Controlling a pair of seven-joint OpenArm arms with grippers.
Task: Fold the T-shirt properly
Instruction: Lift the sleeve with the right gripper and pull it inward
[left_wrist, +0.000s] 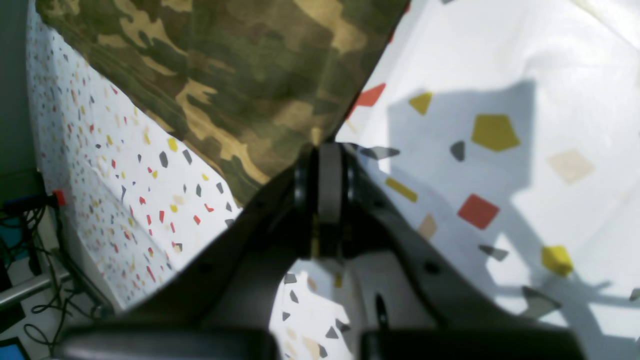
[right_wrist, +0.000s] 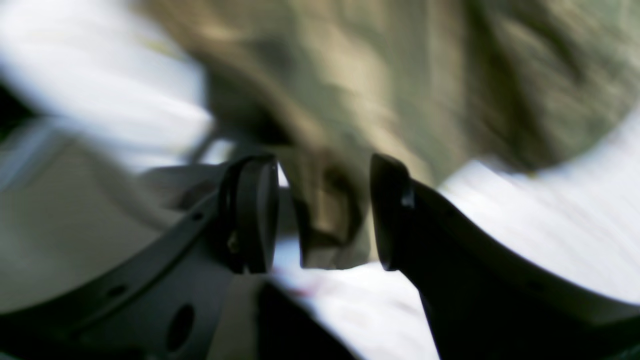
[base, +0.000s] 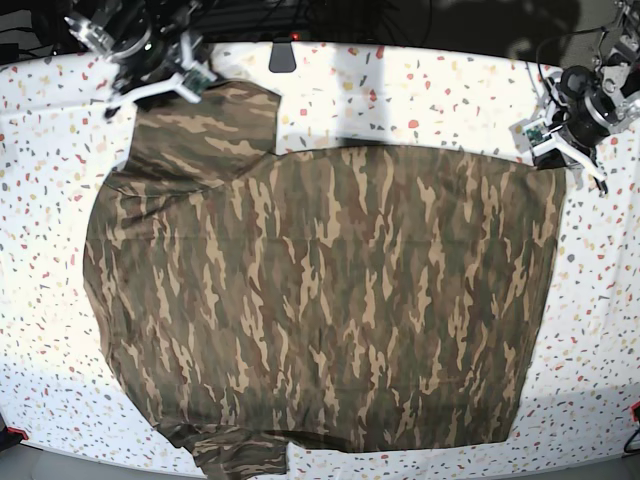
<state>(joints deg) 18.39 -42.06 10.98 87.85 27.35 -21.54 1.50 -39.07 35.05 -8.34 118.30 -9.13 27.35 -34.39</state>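
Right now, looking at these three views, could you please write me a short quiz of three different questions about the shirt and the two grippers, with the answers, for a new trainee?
1. True or false: the camouflage T-shirt lies spread on the speckled table cover.
2. Which gripper is shut on a corner of the T-shirt?
A. left gripper
B. right gripper
C. neither
3. Fill in: in the right wrist view, the fingers stand ____ with cloth between them.

Key: 1 true; 2 A; 3 apart. The right wrist view is blurred, so it cannot show whether the fingers touch the cloth.
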